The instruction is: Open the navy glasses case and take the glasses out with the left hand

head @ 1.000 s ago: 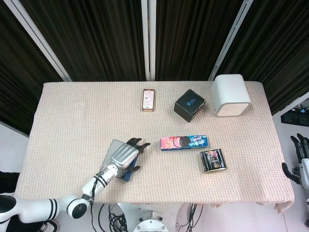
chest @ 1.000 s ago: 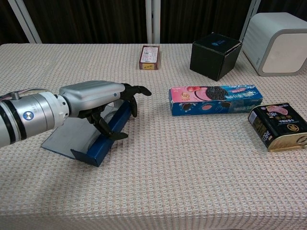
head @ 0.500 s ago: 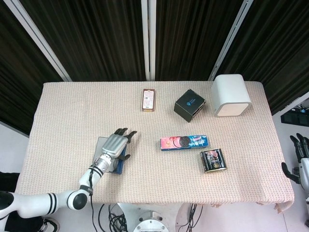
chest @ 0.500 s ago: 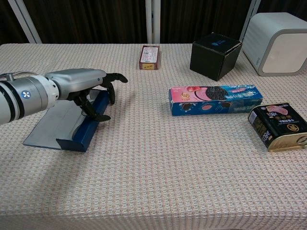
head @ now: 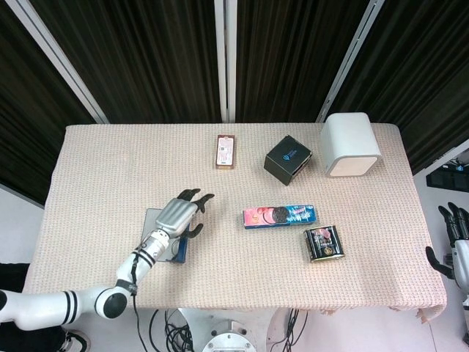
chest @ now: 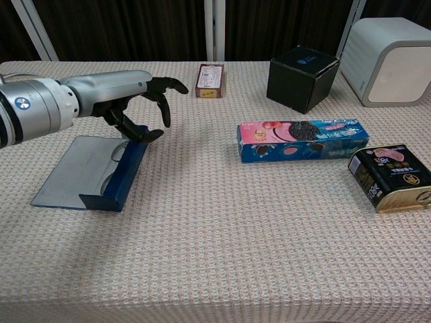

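- Navy glasses case (chest: 101, 176) lies open on the counter (chest: 222, 256), lower left of the chest view; grey lid flat, blue tray along its right edge
- Left hand (chest: 124, 94) hovers above the case's far end; fingers spread and curved, holding nothing
- Right hand (head: 453, 238) at the head view's right edge, off the counter; fingers apart, empty

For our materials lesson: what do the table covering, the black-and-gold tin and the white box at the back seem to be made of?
Table covering: woven cloth, matte, by its waffle texture. Black-and-gold tin: probably printed metal, glossy, with a shiny rolled rim. White box: likely smooth plastic, satin, with rounded moulded corners; the material is not certain.
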`<act>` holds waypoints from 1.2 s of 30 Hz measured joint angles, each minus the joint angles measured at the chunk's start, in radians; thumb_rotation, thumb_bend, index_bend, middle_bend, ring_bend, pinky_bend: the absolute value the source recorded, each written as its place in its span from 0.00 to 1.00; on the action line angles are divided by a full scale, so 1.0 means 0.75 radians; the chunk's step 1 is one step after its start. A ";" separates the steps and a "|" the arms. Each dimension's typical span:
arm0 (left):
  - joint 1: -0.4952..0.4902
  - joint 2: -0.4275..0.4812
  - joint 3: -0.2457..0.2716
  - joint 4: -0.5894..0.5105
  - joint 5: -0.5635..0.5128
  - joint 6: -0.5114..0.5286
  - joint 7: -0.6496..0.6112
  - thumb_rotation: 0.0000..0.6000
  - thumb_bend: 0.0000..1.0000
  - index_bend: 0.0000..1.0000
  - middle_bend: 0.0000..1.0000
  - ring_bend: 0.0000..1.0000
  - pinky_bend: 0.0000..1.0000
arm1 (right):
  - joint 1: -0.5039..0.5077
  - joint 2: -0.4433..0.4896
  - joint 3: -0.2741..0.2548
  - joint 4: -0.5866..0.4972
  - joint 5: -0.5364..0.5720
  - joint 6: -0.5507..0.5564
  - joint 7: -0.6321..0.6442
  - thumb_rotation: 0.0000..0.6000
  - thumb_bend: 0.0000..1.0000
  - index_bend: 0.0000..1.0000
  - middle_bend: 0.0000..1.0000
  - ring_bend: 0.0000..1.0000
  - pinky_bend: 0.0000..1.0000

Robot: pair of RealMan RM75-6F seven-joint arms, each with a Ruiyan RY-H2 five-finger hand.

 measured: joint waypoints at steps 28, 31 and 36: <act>-0.142 0.139 0.164 0.045 -0.075 -0.153 0.165 1.00 0.76 0.00 0.28 0.00 0.06 | 0.007 0.001 0.001 0.000 0.004 -0.011 -0.003 1.00 0.30 0.00 0.00 0.00 0.00; -0.164 0.155 0.179 0.021 -0.166 -0.146 0.223 1.00 0.76 0.00 0.30 0.00 0.06 | 0.010 0.001 0.000 -0.003 0.002 -0.015 -0.006 1.00 0.30 0.00 0.00 0.00 0.00; -0.203 0.193 0.211 -0.034 -0.302 -0.112 0.316 1.00 0.76 0.00 0.33 0.00 0.06 | 0.014 0.000 -0.003 -0.008 -0.002 -0.021 -0.015 1.00 0.30 0.00 0.00 0.00 0.00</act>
